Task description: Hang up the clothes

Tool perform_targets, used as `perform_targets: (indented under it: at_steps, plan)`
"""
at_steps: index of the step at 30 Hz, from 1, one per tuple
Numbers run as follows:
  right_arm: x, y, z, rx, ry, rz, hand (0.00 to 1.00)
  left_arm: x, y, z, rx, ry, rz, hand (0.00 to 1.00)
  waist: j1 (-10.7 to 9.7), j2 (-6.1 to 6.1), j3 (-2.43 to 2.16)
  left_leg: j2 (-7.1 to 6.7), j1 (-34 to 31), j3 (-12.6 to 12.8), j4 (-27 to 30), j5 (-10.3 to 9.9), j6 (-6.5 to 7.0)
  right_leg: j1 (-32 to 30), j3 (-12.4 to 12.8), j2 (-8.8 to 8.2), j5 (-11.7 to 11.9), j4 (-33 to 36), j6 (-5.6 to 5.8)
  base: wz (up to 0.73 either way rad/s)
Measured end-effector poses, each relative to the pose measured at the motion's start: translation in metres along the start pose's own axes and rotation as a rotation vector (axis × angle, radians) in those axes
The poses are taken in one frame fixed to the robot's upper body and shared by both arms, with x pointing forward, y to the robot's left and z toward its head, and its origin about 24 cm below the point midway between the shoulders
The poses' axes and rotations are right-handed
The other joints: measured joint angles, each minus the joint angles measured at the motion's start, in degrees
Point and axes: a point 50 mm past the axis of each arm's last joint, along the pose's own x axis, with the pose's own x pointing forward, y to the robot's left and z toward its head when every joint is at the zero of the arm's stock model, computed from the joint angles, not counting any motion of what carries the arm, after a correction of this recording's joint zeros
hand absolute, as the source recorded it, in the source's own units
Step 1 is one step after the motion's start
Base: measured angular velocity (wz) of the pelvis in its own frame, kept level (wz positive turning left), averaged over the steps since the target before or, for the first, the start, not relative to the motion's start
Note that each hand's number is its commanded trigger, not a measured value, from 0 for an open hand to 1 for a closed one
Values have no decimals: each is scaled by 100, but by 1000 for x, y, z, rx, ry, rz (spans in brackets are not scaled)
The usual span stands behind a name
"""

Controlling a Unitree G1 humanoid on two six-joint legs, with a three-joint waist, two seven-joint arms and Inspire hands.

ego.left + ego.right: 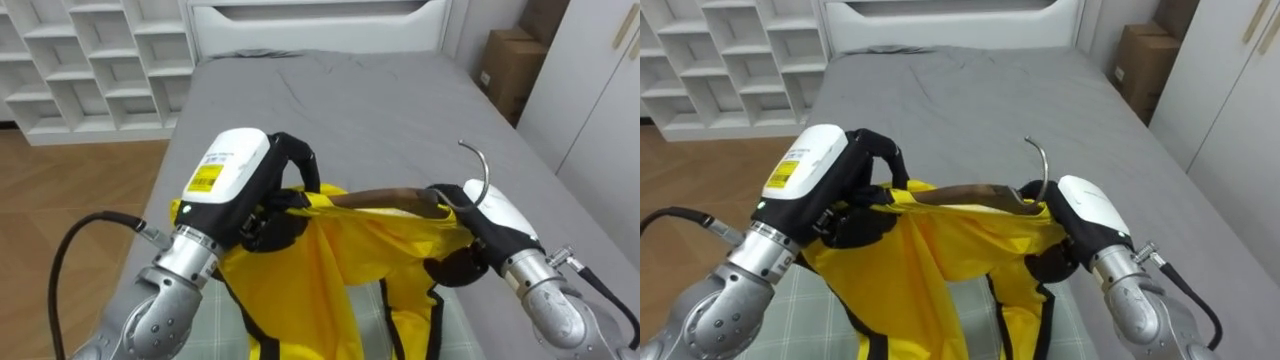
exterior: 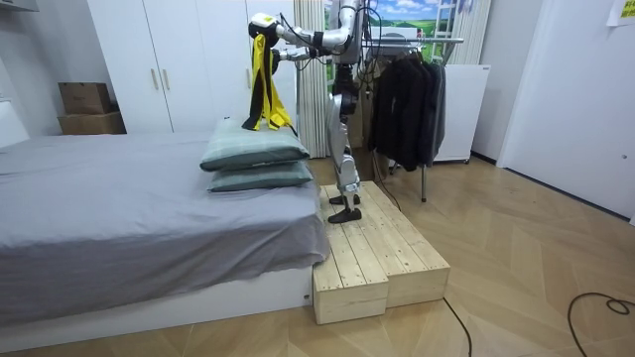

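A yellow garment (image 1: 330, 250) with dark trim is draped over a wooden hanger (image 1: 385, 198), held up above the grey bed (image 1: 350, 100). The left hand (image 1: 265, 190) has its fingers curled round the cloth at one shoulder; the right hand (image 1: 480, 225) is closing on the hanger's other end, just below the metal hook (image 1: 478, 165). In the room view the robot stands on a wooden platform (image 2: 382, 253) beside the pillows (image 2: 253, 154), with a clothes rack (image 2: 407, 94) behind it.

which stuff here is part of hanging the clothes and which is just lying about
Job: yellow garment, hanger, left hand, right hand, clothes rack.
Lying about: bed, pillows, boxes, shelf.
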Motion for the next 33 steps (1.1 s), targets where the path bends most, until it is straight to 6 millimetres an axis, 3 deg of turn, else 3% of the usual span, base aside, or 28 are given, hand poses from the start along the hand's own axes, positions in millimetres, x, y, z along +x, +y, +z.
perform_targets:
  at_steps: [7, 14, 15, 33]
  plan:
    - [-1, 4, -5, 3, 16, 15, 74, 0, 0, 2, -3, -24, -2, 100, 1, 0, 0, -21, -1, -47, 0, 0, 1, 17, -76, -23, -11, 0, 18, 3]
    - [-2, 5, -8, 4, 29, 22, 88, 0, -1, 4, -6, -41, -1, 100, 0, 0, -1, -28, -3, -64, -5, -1, 5, 19, -83, -23, -12, 2, 20, 0]
    - [-2, 6, -10, 5, 35, 25, 100, 0, -1, 5, -6, -45, -1, 100, 1, 0, -1, -29, -4, -66, -5, -2, 7, 19, -84, -22, -12, 3, 20, 0]
    - [-3, 6, -11, 28, 38, 23, 100, 0, 1, 3, -5, -41, 14, 100, 0, 10, -15, -31, -4, -66, 19, -1, 7, 24, -81, -26, -12, 6, 19, 0]
